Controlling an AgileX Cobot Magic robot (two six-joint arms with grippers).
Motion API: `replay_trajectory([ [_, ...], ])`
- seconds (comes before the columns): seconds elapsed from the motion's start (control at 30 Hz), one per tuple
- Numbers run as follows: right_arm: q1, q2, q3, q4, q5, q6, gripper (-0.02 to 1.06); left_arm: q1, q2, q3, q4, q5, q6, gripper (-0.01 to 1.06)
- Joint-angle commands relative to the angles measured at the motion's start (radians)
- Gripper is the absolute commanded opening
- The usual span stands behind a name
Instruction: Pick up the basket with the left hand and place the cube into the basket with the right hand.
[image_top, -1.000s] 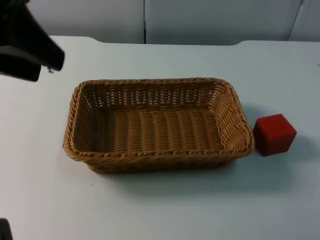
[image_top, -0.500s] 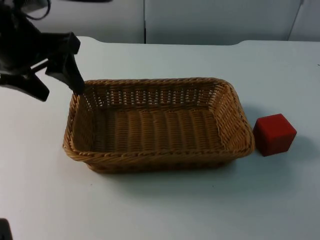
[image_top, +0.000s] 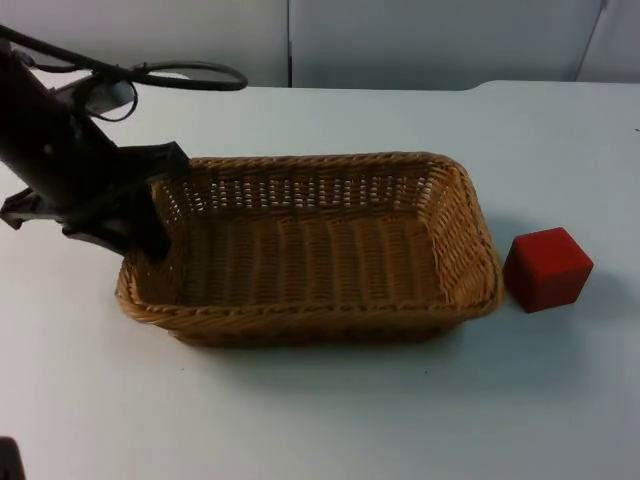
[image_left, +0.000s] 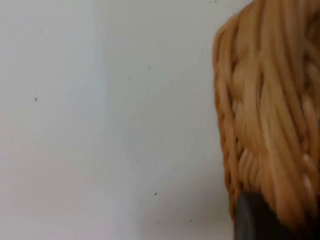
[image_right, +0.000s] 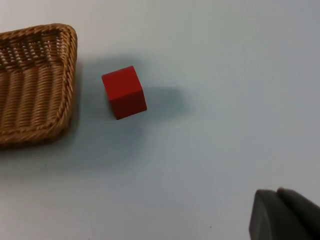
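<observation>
Reaching in from the far left, the left gripper sits at the left end wall of the basket, one finger inside the rim and one outside; whether the fingers are pressed onto the wicker, cannot tell. Left wrist view has the basket wall close up beside a black fingertip, bare table next to it. Basket rests on the white table, mid-scene. Red cube stands on the table just right of the basket, a narrow gap between them. Right wrist view sees cube and basket corner from well off; right gripper waits up there, two fingertips visible, fingers' state cannot tell.
</observation>
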Motion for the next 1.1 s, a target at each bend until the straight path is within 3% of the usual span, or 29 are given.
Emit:
replay_trajectory([
  [0.0,0.002,-0.006,0.000,-0.001,-0.012,0.000,0.02,-0.004,0.006,-0.008,0.012,-0.030,0.013,0.00],
  [0.27,0.002,-0.006,0.000,-0.001,-0.012,0.000,0.02,0.008,-0.031,-0.008,0.006,-0.064,0.006,0.00],
  [0.53,0.002,-0.006,0.000,-0.001,-0.012,0.000,0.02,0.091,-0.088,-0.009,-0.047,0.022,-0.017,0.00],
  [0.83,0.002,-0.006,0.000,-0.001,-0.012,0.000,0.02,0.099,-0.147,-0.009,-0.117,0.109,-0.009,0.00],
  [1.07,0.002,-0.006,0.000,-0.001,-0.012,0.000,0.02,0.099,-0.209,-0.009,-0.135,0.090,-0.009,0.00],
])
